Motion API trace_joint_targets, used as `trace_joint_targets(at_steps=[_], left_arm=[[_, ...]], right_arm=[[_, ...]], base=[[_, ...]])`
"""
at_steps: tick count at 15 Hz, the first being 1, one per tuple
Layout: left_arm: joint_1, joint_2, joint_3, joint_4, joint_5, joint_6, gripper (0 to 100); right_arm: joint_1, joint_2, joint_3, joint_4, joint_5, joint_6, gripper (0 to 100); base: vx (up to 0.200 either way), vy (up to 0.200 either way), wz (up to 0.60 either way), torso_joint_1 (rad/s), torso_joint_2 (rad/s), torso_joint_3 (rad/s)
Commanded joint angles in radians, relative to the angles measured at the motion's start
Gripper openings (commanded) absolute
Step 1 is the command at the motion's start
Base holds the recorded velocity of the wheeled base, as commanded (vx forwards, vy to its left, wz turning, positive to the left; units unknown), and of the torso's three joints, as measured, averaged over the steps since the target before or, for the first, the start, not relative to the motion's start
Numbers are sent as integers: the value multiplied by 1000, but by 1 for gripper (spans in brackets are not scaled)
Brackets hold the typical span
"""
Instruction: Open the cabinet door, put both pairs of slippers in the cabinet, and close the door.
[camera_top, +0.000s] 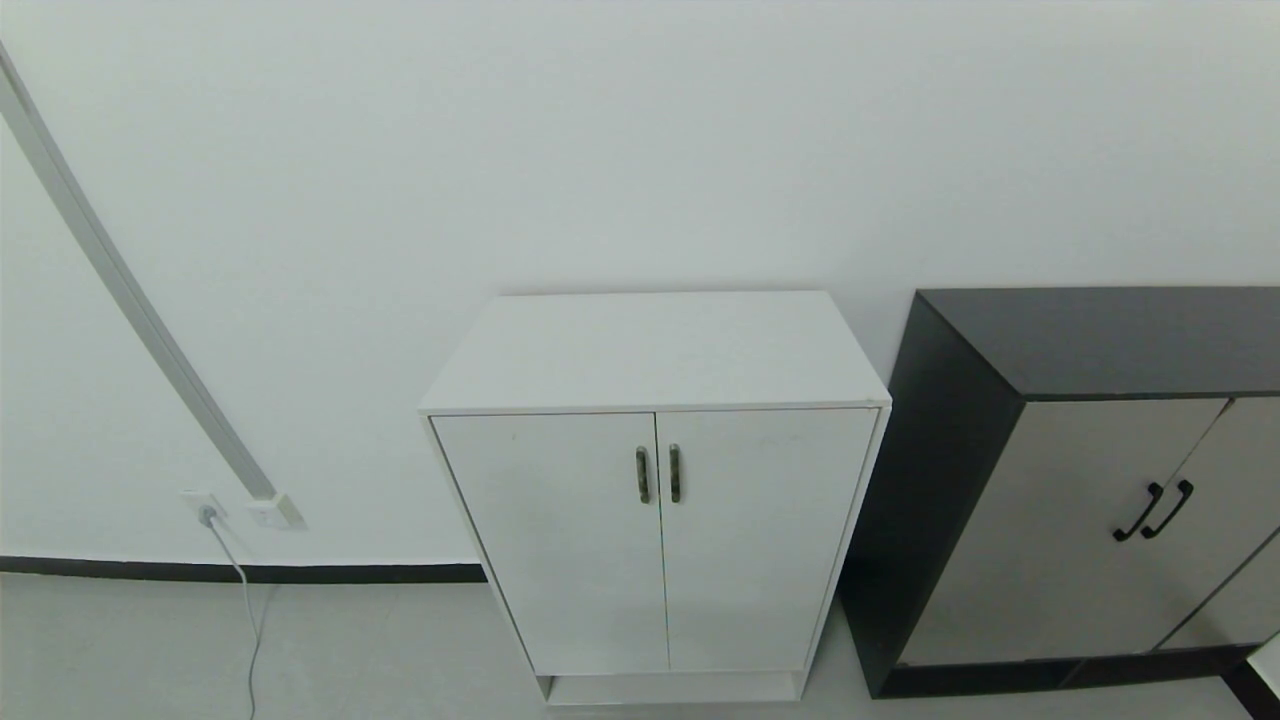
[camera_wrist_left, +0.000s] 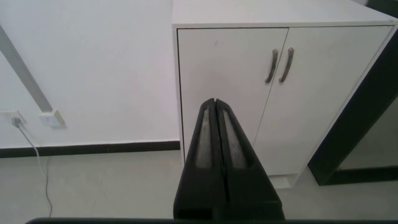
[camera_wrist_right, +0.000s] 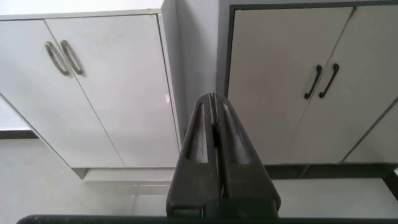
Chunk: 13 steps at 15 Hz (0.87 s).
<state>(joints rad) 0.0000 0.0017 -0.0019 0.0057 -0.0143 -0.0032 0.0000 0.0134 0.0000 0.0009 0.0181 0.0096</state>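
A white cabinet (camera_top: 655, 350) stands against the wall with both doors closed and two metal handles (camera_top: 657, 474) side by side at the middle seam. My left gripper (camera_wrist_left: 214, 102) is shut with nothing in it, held back from the white cabinet (camera_wrist_left: 249, 93) in front of its left door. My right gripper (camera_wrist_right: 213, 98) is shut and empty too, held off from the gap between the white cabinet (camera_wrist_right: 106, 81) and its dark neighbour.
A dark cabinet with grey doors (camera_top: 1080, 480) stands close on the right of the white one. On the left, a wall socket (camera_top: 205, 508) with a grey cable runs down to the floor, and a slanted cable duct (camera_top: 120, 280) crosses the wall.
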Motion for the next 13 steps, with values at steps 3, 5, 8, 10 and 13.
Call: trace_joint_targets(at_steps=[3,5,8,10,13], left_arm=[[0,0,0,0,0,2,0],[0,0,0,0,0,2,0],[0,0,0,0,0,0,0],[0,0,0,0,0,2,0],[0,0,0,0,0,2,0]], right_arm=[[2,-12,0,-5,-44,70,0],[2,-12,0,-7,-89,75,0],[2,-12,0,-7,-89,75,0],[2,-12,0,-7,-86,73,0],[2,-12,0,-7,-87,73,0]], base=[[0,0,0,0,0,0],[0,0,0,0,0,0],[0,0,0,0,0,0],[0,0,0,0,0,0],[0,0,0,0,0,0]])
